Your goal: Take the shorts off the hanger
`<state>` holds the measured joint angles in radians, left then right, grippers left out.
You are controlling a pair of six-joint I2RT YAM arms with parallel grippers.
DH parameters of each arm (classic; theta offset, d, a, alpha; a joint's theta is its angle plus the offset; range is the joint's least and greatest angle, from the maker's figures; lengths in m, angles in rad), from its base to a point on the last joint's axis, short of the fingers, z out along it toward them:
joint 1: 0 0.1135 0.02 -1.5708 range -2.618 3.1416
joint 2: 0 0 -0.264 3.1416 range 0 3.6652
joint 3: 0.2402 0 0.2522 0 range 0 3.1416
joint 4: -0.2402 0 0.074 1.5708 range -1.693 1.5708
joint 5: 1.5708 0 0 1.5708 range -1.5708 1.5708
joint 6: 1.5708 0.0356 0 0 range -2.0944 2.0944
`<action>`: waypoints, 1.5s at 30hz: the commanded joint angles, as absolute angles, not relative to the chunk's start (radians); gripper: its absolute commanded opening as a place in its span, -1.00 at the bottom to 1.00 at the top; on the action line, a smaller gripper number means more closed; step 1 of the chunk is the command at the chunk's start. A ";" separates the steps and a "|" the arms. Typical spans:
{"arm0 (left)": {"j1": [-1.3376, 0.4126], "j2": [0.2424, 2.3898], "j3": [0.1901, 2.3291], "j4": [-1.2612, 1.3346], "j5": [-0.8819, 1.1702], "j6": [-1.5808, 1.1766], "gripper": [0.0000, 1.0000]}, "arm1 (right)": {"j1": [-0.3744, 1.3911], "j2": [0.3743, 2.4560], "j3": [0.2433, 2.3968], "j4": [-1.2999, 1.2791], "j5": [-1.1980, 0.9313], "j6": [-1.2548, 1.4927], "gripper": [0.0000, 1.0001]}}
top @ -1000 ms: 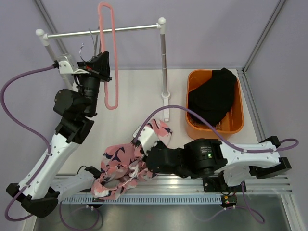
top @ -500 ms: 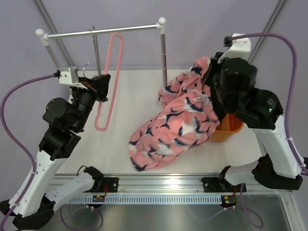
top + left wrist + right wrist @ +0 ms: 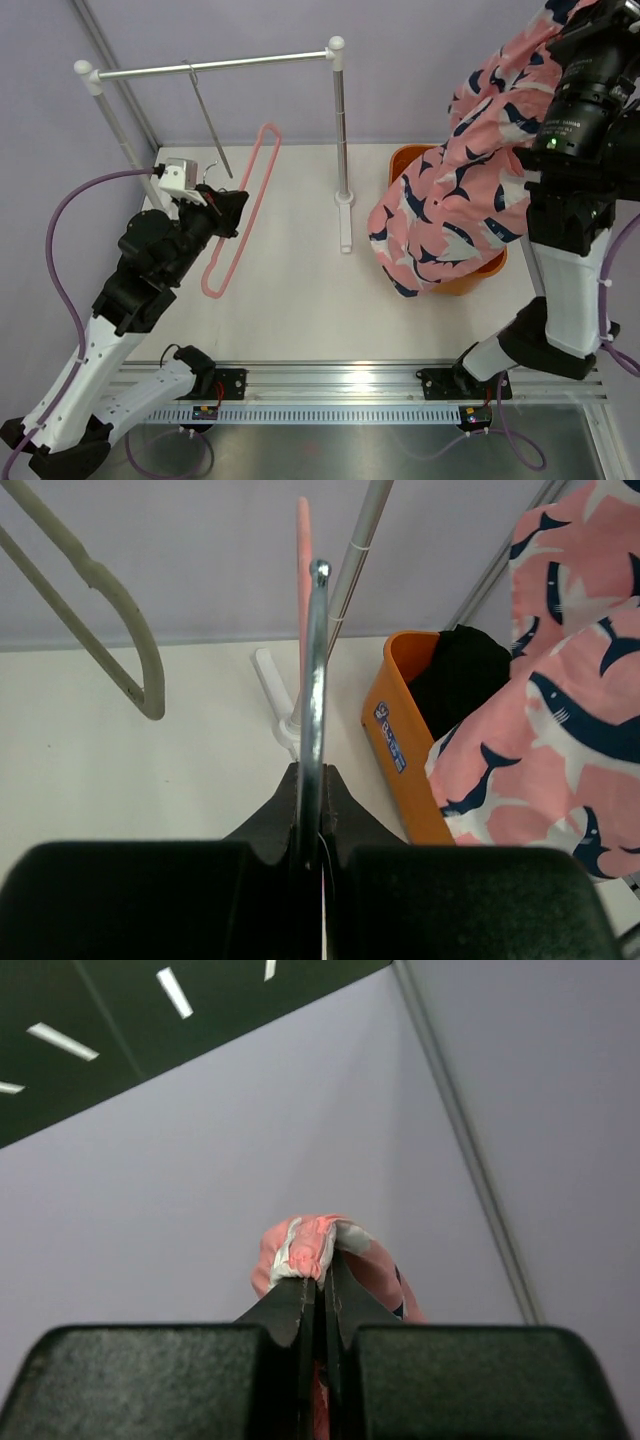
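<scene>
The shorts (image 3: 455,190), pink with navy sharks, hang free in the air at the right, draped over the orange bin. My right gripper (image 3: 320,1285) is shut on a bunched fold of the shorts (image 3: 312,1245), raised high against the purple wall. The pink hanger (image 3: 243,205) is bare and tilted over the left of the table, away from the rail. My left gripper (image 3: 233,207) is shut on the hanger's metal hook (image 3: 315,670), which stands straight up between the jaws of my left gripper (image 3: 318,780). The hanger's pink body (image 3: 303,540) shows behind it.
A clothes rack with a metal rail (image 3: 210,65) and white post (image 3: 341,130) stands at the back; a grey hanger (image 3: 210,125) hangs on it. An orange bin (image 3: 408,160) holding black clothing (image 3: 460,675) sits at the right, largely covered by the shorts.
My right arm swung the shorts up from the near table edge to high over the bin. My left arm drew the pink hanger down and away from the rail.
</scene>
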<state>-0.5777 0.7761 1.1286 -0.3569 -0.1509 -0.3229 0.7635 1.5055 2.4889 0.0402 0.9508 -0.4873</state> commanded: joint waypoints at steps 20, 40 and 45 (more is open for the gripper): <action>-0.586 0.658 1.029 -0.440 -0.109 -0.276 -1.00 | 0.268 1.795 2.628 -0.196 0.747 -0.014 -1.00; -0.584 0.638 0.982 -0.423 -0.115 -0.275 -1.00 | 0.268 1.304 1.223 -0.318 0.559 0.624 -1.00; -0.584 0.650 0.989 -0.419 -0.104 -0.287 -1.00 | 0.249 1.514 1.184 -0.400 0.401 0.706 -1.00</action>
<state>-0.5819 0.6540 0.9749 -0.4770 -0.1287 -0.2855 0.2657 1.4086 1.1847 -0.4099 0.5282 0.5865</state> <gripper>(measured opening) 0.047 0.038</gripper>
